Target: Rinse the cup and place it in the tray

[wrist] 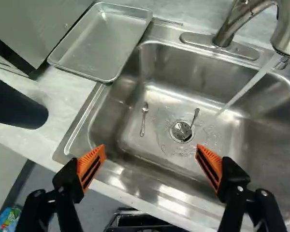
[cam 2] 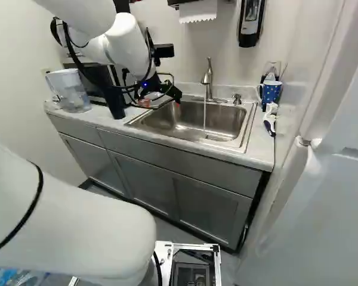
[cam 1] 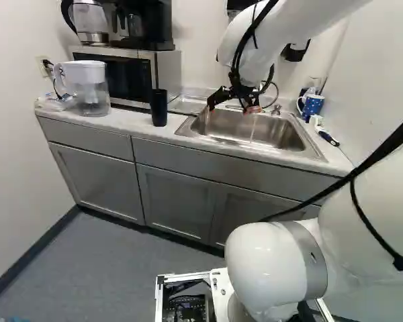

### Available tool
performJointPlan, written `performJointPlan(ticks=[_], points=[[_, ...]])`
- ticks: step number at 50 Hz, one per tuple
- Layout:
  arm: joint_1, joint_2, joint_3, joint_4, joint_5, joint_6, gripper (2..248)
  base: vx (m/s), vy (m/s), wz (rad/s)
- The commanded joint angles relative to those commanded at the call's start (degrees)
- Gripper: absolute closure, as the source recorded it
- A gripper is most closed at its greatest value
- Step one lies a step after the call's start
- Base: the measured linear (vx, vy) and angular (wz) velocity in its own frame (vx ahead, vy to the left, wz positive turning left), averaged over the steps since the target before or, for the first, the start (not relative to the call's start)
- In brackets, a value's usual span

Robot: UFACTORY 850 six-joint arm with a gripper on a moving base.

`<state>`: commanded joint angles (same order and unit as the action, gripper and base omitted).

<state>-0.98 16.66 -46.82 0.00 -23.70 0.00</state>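
1. The end effector of a white robot arm hangs above the near side of a steel sink, its two fingers spread wide with nothing between them.
2. A black cup stands upright on the counter, beside the sink and near a microwave.
3. A shallow metal tray lies next to the sink, between the microwave and the basin.
4. Water streams from the faucet into the basin, where one spoon lies apart from the drain and another utensil lies at its edge.
5. Across the sink from the black cup, a blue patterned mug stands near a brush.
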Motion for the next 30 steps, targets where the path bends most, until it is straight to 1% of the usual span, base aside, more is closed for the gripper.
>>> performJointPlan(ticks=[30], points=[[6.8, -0.4, -0.4, 0.0, 0.0, 0.0, 3, 0.0, 0.0, 0.0]])
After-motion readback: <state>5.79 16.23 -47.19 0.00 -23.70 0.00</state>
